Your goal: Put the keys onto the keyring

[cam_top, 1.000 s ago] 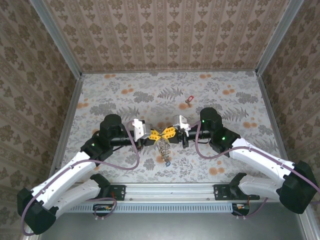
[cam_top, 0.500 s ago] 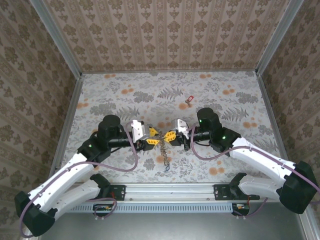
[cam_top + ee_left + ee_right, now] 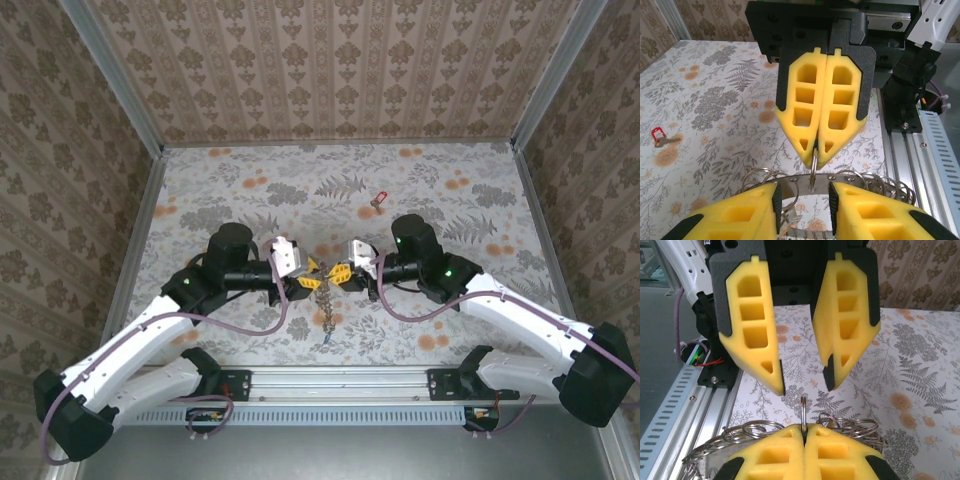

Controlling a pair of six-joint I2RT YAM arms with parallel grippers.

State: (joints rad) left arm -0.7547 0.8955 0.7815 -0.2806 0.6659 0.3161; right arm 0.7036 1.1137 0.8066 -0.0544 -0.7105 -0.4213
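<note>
The keyring (image 3: 326,305), a silvery metal band carrying several small split rings, hangs between my two grippers above the table's near middle. My right gripper (image 3: 804,432) is shut on one upright split ring of it, and shows the same way in the left wrist view (image 3: 816,150). My left gripper (image 3: 803,192) is open, its fingers flanking the band (image 3: 795,184) without closing on it; it faces the right gripper (image 3: 805,387). A small bluish key (image 3: 329,339) dangles at the keyring's lower end. A red-headed key (image 3: 377,200) lies alone on the table beyond the grippers (image 3: 659,136).
The floral tabletop (image 3: 230,190) is walled in by patterned panels on three sides. An aluminium rail (image 3: 340,380) with the arm bases runs along the near edge and shows in the left wrist view (image 3: 935,150). Free room lies around the red key.
The left gripper has opened round the band. The hanging keyring has stretched out lower. The right gripper kept its hold.
</note>
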